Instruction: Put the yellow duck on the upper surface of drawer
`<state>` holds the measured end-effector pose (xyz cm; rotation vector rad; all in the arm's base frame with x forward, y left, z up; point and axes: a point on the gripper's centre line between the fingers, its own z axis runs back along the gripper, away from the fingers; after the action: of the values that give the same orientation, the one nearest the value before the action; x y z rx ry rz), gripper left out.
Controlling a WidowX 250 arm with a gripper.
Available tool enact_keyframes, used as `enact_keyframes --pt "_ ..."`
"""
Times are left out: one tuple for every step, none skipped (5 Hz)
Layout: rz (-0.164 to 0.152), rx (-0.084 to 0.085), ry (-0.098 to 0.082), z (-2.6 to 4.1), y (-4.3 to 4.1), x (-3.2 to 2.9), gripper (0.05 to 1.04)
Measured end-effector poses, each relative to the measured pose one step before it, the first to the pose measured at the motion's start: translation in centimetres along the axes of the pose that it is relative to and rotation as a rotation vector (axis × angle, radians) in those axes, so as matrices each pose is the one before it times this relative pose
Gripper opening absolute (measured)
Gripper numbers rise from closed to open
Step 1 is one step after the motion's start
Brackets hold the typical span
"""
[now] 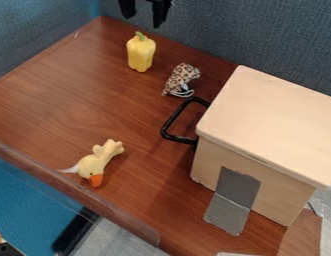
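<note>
The duck (95, 163) lies left of the drawer (271, 117), before the pepper (140, 53).

I get soft, fairly even light here, brightest across the top of the drawer box (278, 117) at 3 o'clock; its near side sits dimmer, with faint shadow on the worktop (61, 95) beside it.

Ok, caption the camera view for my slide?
Yellow duck on the wooden table, left of the drawer box, gripper open at the top edge.
</note>
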<state>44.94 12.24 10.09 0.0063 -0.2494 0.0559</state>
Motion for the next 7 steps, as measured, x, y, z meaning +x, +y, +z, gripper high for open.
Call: enact_keyframes --pt "0.0033 -0.0137 0.0423 -1.782 -0.156 -0.859 1.001" --pt "-0.0807 -0.0454 0.1076 -2.245 -1.388 -5.386 1.001" --pt "-0.0901 0.0149 -0.0399 2.241 -1.535 -3.367 1.001" --pt "-0.0626 -0.0059 0.0142 -0.258 -1.460 -3.249 1.001" --pt "-0.0503 -0.0092 0.0264 -0.282 -1.912 -2.719 1.001" --pt "-0.0350 -0.0157 0.0401 -1.030 -2.571 -2.833 1.001" --pt "-0.0356 0.0015 0.0465 -1.304 -1.317 -2.064 1.001"
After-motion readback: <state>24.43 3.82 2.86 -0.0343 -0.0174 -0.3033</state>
